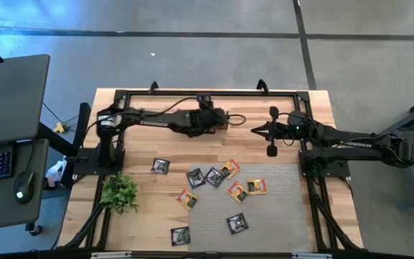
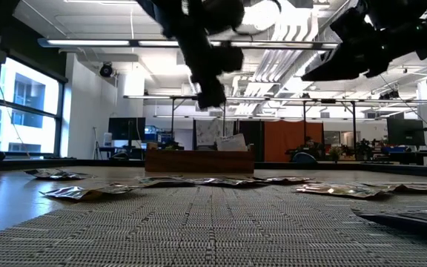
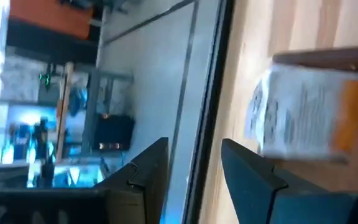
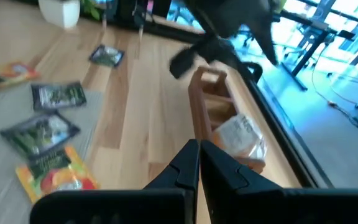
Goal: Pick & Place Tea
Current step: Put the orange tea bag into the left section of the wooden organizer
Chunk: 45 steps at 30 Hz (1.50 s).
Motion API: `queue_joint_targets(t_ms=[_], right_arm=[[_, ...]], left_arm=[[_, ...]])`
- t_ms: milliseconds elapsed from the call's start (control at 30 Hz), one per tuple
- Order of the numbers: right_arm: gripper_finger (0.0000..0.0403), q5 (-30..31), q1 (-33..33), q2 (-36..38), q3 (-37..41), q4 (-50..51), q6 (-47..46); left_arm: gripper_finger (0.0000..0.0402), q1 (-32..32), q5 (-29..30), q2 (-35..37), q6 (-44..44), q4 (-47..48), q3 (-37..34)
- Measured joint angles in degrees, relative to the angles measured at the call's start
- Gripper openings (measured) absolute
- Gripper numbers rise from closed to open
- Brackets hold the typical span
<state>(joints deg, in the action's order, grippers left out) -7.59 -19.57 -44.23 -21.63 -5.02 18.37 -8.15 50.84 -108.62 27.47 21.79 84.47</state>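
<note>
Several tea sachets lie flat on the table: dark ones [image 1: 160, 166] [image 1: 195, 177] [image 1: 237, 223] and orange-yellow ones [image 1: 237, 191] [image 1: 256, 187], some on the grey mat [image 1: 279, 216]. A white-and-orange sachet [image 3: 309, 118] [image 4: 241, 138] stands inside a small wooden box [image 4: 211, 102] [image 2: 199, 160] near the table's far edge. My left gripper [image 3: 194, 177] [image 1: 218, 119] hovers open above the box and holds nothing. My right gripper [image 4: 199, 163] [image 1: 256, 131] is shut and empty, raised to the right of the box.
A green plant [image 1: 121, 193] stands near the table's left edge. A black frame [image 1: 192, 93] runs around the table top. The wooden box sits at the far edge, with the left arm raised over it. Beyond the table is an open office.
</note>
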Motion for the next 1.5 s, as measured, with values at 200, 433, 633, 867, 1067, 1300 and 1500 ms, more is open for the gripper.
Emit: queue_joint_targets(t_ms=[200, 433, 633, 867, 1067, 1300, 1500], right_arm=[[0.0028, -1.07, 1.48, -2.18, -0.13, -6.68, -10.86], [0.0094, 1.58, 8.88, -16.82, -0.13, -19.51, -15.35], [0.0122, 1.43, 15.19, -31.66, -0.43, -25.23, -15.25], [0.0124, -1.11, 16.76, -42.74, -10.36, -17.92, -9.08], [0.0124, -6.38, 16.59, -52.73, -20.88, -3.72, -4.52], [0.0124, -6.59, 15.77, -60.91, -29.45, 8.77, 2.06], [0.0122, -7.79, 14.05, -65.18, -30.45, 8.93, 2.29]], left_arm=[[0.0146, 2.74, -5.15, 9.07, -22.88, 23.92, 0.02], [0.0146, 2.58, -9.61, 19.61, -36.06, 35.28, -5.93], [0.0147, 2.52, -22.80, 29.57, -34.60, 17.18, -24.27], [0.0147, 1.97, -32.10, 33.88, -30.57, -4.02, -37.69], [0.0147, 2.04, -32.38, 33.88, -30.54, -6.56, -37.86], [0.0147, 2.06, -33.37, 33.88, -30.30, -5.53, -37.86], [0.0147, 2.06, -33.41, 33.86, -30.25, -4.89, -37.86]])
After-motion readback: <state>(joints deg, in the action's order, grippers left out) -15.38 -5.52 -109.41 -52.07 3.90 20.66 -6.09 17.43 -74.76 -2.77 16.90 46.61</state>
